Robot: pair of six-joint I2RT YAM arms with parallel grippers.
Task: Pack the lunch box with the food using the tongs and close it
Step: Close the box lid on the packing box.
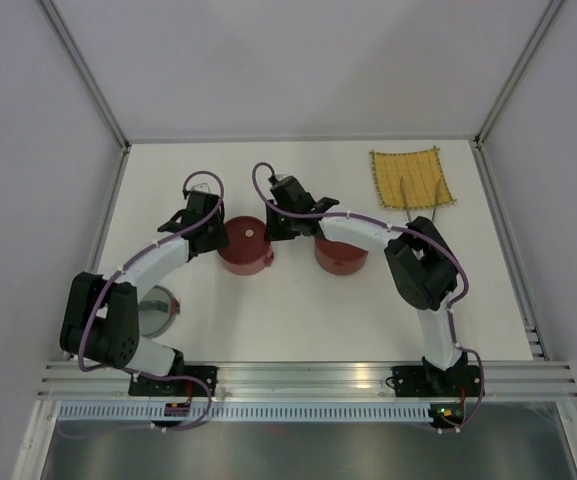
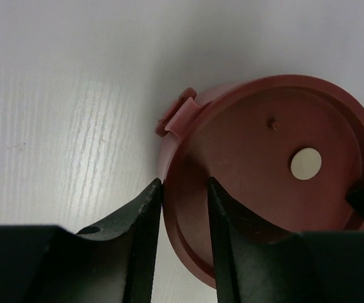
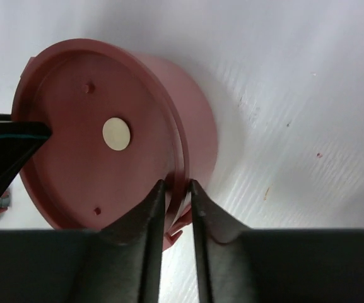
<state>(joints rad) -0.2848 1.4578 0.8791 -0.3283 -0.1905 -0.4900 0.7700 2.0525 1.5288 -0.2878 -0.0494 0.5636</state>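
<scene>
A dark-red lunch box bowl (image 1: 246, 247) stands mid-table with its flat lid and pale centre knob (image 2: 306, 163) on. My left gripper (image 2: 185, 183) is closing on its left rim, one finger outside the wall and one on the lid. My right gripper (image 3: 176, 183) is shut on the opposite rim (image 3: 183, 165), by a small side tab. A second dark-red bowl (image 1: 340, 257) stands just to the right, partly under my right arm. The silver tongs (image 1: 420, 205) lie at the near edge of the yellow mat (image 1: 411, 177). No food is in view.
A shiny steel round piece (image 1: 158, 310) lies at the near left, half under my left arm. White walls enclose the table on three sides, and a metal rail (image 1: 308, 375) runs along the near edge.
</scene>
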